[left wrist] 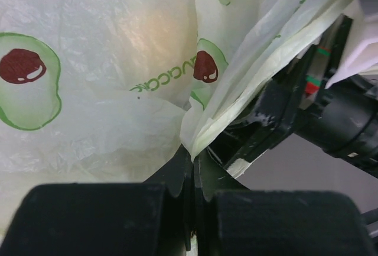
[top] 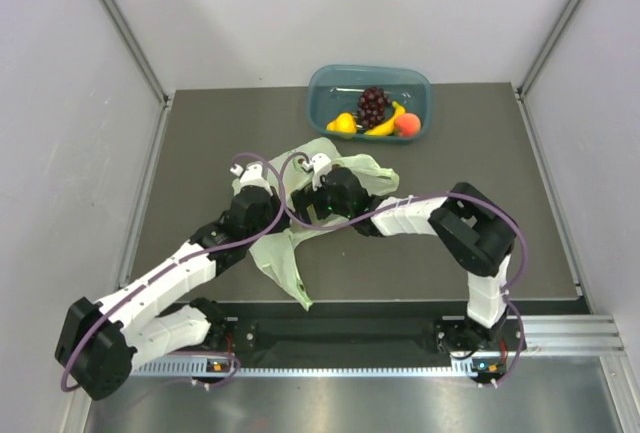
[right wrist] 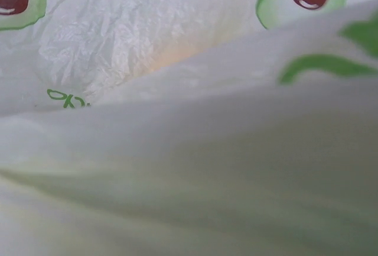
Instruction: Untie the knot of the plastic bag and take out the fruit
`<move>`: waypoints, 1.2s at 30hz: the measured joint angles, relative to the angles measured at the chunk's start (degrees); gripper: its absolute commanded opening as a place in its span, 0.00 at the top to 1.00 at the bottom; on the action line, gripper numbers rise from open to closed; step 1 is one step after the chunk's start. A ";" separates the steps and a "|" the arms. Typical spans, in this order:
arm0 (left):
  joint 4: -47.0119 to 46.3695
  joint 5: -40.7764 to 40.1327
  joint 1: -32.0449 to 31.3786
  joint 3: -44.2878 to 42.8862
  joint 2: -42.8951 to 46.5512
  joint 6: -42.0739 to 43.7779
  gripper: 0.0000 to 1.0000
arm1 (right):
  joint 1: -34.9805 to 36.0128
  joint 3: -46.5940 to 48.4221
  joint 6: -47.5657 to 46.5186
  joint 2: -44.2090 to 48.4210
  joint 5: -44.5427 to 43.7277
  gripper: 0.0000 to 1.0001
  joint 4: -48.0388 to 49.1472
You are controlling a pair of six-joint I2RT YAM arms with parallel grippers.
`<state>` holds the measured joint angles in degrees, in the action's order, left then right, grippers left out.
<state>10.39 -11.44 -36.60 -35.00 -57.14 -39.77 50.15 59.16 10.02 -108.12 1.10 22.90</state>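
Observation:
The pale green plastic bag (top: 277, 251) lies crumpled mid-table under both wrists. My left gripper (left wrist: 193, 156) is shut on a folded edge of the bag's film (left wrist: 88, 120); in the top view it sits at the bag's left side (top: 256, 199). My right gripper (top: 322, 191) presses into the bag from the right; bag film (right wrist: 189, 167) fills its wrist view and hides the fingers. A faint orange tint (left wrist: 155, 26) shows through the film. No knot shows. Fruit lies in the teal tub: grapes (top: 373, 105), a yellow fruit (top: 343, 123), a banana (top: 386, 123), a peach (top: 406, 124).
The teal tub (top: 325, 88) stands at the back of the dark mat, right of centre. White walls close in the left, right and back sides. The right arm's black wrist (left wrist: 342, 120) is close beside my left fingers.

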 measured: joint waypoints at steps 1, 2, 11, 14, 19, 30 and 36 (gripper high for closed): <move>0.00 -0.02 0.00 0.00 0.00 -0.02 1.00 | 0.00 0.24 -0.52 -0.90 0.98 0.00 0.87; 0.04 -0.02 0.00 0.00 0.00 -0.04 1.00 | 0.00 0.26 -1.03 -1.57 2.08 0.00 1.86; 0.28 -0.39 0.00 0.70 1.31 -0.42 1.00 | 0.00 4.81 -5.53 -6.86 6.78 0.00 4.90; 0.59 -1.79 0.52 1.53 1.42 -0.44 1.00 | 0.00 9.14 -6.64 -10.29 6.67 0.00 4.17; 0.15 -1.44 0.22 2.49 1.44 -0.70 1.00 | 0.07 11.91 -6.99 -13.99 6.80 0.08 3.34; -0.13 -1.51 0.15 3.54 1.64 -0.83 1.00 | -1.99 8.55 -1.27 -13.11 13.05 1.00 5.40; -0.04 -3.26 0.17 3.65 2.16 -1.31 1.00 | -3.80 0.98 1.38 -3.80 19.80 1.00 1.97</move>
<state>10.35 -14.70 -36.42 -31.35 -54.98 -41.08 46.35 60.14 11.40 -111.92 20.91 24.86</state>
